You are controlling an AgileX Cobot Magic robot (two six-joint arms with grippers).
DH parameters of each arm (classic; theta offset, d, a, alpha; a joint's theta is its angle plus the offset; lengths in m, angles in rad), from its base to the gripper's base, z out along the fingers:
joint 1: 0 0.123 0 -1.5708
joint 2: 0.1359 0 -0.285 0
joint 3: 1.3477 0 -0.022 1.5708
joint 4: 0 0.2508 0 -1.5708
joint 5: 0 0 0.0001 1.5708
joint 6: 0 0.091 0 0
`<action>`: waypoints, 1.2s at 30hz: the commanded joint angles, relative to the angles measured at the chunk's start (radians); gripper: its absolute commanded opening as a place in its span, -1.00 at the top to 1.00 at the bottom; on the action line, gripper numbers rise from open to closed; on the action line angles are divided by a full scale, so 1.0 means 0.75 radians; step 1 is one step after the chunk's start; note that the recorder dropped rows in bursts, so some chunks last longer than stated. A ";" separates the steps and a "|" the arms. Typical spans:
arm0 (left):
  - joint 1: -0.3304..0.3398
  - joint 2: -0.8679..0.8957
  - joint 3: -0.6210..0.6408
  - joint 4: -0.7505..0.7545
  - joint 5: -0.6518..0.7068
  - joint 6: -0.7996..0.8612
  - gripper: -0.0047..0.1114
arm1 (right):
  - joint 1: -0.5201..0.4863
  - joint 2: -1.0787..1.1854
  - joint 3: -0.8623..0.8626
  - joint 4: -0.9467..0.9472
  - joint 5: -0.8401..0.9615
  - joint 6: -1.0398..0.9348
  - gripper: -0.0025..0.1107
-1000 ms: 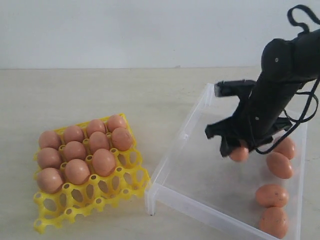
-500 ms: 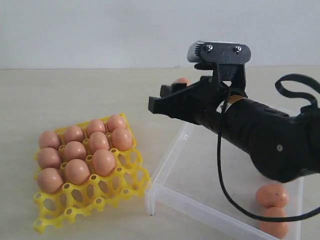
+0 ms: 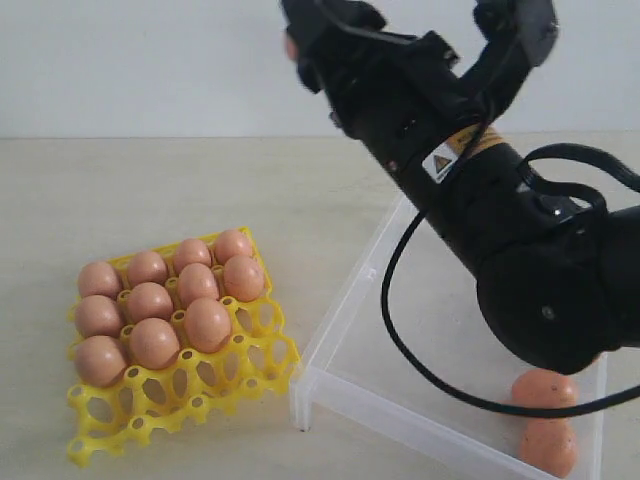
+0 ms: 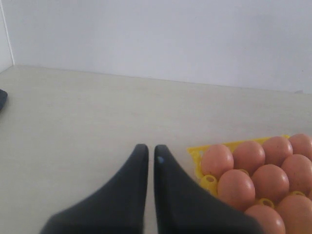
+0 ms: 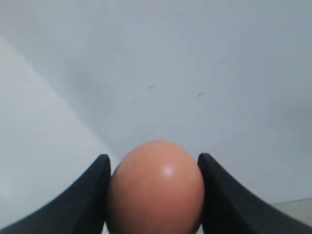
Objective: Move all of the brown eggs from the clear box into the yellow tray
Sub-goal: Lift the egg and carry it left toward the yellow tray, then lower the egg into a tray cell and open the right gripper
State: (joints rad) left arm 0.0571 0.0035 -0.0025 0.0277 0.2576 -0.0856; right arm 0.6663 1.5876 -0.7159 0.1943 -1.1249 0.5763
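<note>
My right gripper [image 5: 154,157] is shut on a brown egg [image 5: 155,190], which fills the gap between both black fingers. In the exterior view that gripper [image 3: 298,32] is raised high at the top, left of the clear box [image 3: 345,300], and only a sliver of its egg [image 3: 290,46] shows. Two more brown eggs [image 3: 545,389] lie in the box's near right corner. The yellow tray [image 3: 200,395] sits at the left with several eggs [image 3: 150,300] in its back cups and its front cups bare. My left gripper [image 4: 147,148] is shut and empty, held nearly level well above the table.
The right arm's thick black body and cable [image 3: 520,260] hang over most of the clear box and hide its far part. A pale wall stands behind the beige table [image 3: 150,190]. The left arm does not show in the exterior view.
The right arm lifted the egg out of the clear box and swung it up and to the left, rising to the top of the exterior view. The tray's eggs have not moved.
</note>
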 commanded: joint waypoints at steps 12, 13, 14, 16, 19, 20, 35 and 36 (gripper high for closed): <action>0.003 -0.005 0.003 0.003 -0.004 -0.001 0.85 | -0.347 0.136 -0.352 -1.705 0.168 1.074 0.96; 0.003 -0.005 0.003 0.003 -0.004 -0.001 0.85 | -0.347 0.147 -0.384 -1.761 0.214 1.078 0.96; 0.003 -0.005 0.003 0.003 -0.004 -0.001 0.85 | -0.324 0.166 -0.414 -1.829 0.327 1.074 0.96; 0.003 -0.005 0.003 0.003 -0.004 -0.001 0.85 | -0.297 0.196 -0.417 -1.862 0.402 1.035 0.96; 0.003 -0.005 0.003 0.003 -0.004 -0.001 0.85 | -0.254 0.277 -0.417 -1.931 0.547 0.935 0.96; 0.003 -0.005 0.003 0.003 -0.004 -0.001 0.85 | -0.241 0.307 -0.417 -1.934 0.608 0.928 0.96; 0.003 -0.005 0.003 0.003 -0.003 -0.001 0.85 | -0.225 0.565 -0.417 -1.915 0.735 0.894 0.96; 0.003 -0.005 0.003 0.003 -0.003 -0.001 0.85 | -0.225 0.565 -0.417 -1.912 0.760 0.894 0.96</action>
State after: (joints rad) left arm 0.0571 0.0035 -0.0025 0.0277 0.2576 -0.0856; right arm 0.4981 2.0139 -1.0245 -1.2461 -0.5875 1.2567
